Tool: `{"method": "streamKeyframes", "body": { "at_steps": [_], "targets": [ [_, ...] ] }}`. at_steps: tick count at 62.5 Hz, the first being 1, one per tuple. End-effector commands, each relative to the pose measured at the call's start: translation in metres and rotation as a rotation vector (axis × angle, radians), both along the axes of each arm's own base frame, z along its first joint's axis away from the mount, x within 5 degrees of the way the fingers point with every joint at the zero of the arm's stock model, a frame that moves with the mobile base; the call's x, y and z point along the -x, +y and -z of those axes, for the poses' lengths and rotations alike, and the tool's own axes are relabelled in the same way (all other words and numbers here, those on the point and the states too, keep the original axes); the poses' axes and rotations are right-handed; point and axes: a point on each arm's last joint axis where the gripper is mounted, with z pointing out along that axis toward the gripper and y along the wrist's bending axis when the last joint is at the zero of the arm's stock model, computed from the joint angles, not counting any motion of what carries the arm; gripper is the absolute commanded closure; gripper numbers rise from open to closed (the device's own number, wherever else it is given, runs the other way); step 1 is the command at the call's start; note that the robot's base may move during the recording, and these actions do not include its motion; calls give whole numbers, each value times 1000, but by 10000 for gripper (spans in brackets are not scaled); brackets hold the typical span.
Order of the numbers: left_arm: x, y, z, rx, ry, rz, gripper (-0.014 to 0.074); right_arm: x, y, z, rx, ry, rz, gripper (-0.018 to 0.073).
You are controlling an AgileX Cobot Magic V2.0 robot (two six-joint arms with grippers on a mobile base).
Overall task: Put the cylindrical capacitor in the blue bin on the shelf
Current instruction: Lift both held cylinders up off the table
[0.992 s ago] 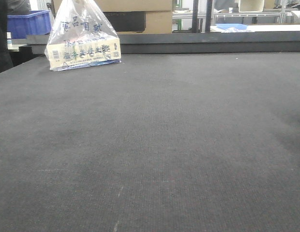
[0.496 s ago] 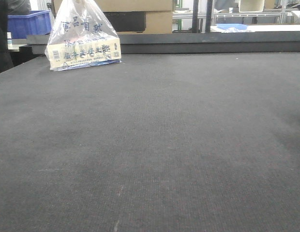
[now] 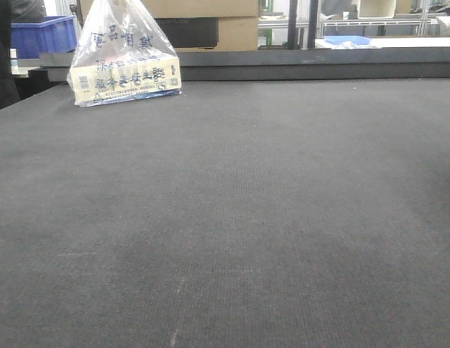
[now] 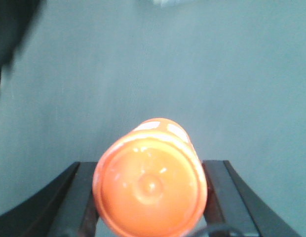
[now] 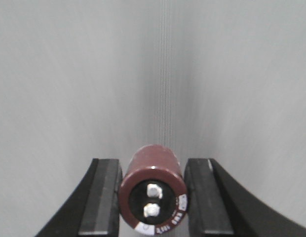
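The cylindrical capacitor (image 5: 152, 190) is a maroon can whose black end face carries two silver screw terminals. That end faces the right wrist camera. My right gripper (image 5: 152, 167) is shut on it, a black finger pressing each side, above a plain grey surface. My left gripper (image 4: 150, 170) is shut on an orange plastic cylinder (image 4: 150, 192), seen end-on with its round cap toward the camera. Neither gripper shows in the front view. The blue bin and the shelf are in view behind the table.
The front view looks across a wide dark-topped table (image 3: 232, 217). A clear plastic bag holding a printed box (image 3: 123, 61) stands at its far left. Behind the table are a blue plastic crate (image 3: 42, 32), cardboard boxes (image 3: 210, 22) and metal racks (image 3: 370, 22).
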Motion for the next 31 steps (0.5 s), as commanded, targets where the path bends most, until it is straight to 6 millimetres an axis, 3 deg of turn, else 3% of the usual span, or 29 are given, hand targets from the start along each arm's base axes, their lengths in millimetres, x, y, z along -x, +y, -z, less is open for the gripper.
{"method": "streamKeyframes", "body": {
  "at_steps": [1, 20, 31],
  "targets": [
    [15, -1, -6, 0, -124, 2, 708, 6, -2, -15, 23, -165, 5, 721],
    [75, -6, 12, -24, -496, 15, 708, 50, -8, -45, 87, -468, 9, 721],
    [108, -8, 9, -36, -650, 18, 708, 82, -10, -65, 89, -656, 20, 721]
  ]
}}
